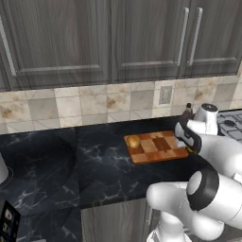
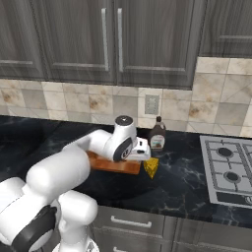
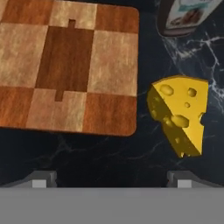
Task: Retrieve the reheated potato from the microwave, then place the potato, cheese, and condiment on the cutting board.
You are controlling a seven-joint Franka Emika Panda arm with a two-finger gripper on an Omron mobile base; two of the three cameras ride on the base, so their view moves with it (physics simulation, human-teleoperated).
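The potato (image 1: pixel 133 141) lies on the left end of the checkered cutting board (image 1: pixel 158 147). My gripper (image 3: pixel 111 179) hangs open and empty just above the counter at the board's right end (image 3: pixel 70 65). The yellow cheese (image 3: pixel 179 114) wedge sits on the black counter just right of the board, off to the side of my fingertips (image 3: pixel 181 179). The right base view shows the cheese (image 2: pixel 151 167) below my hand (image 2: pixel 141 153). The dark condiment (image 2: pixel 157 134) bottle stands behind the cheese near the wall, and its base (image 3: pixel 183 15) shows in the hand view. The microwave just shows at the bottom-left corner of the left base view.
A gas stove (image 2: pixel 229 170) lies to the right of the cheese. Grey wall cabinets (image 1: pixel 113 38) hang above a tiled backsplash with an outlet (image 2: pixel 151 104). A white object (image 1: pixel 2 171) stands at the far left of the black marble counter (image 1: pixel 56 160).
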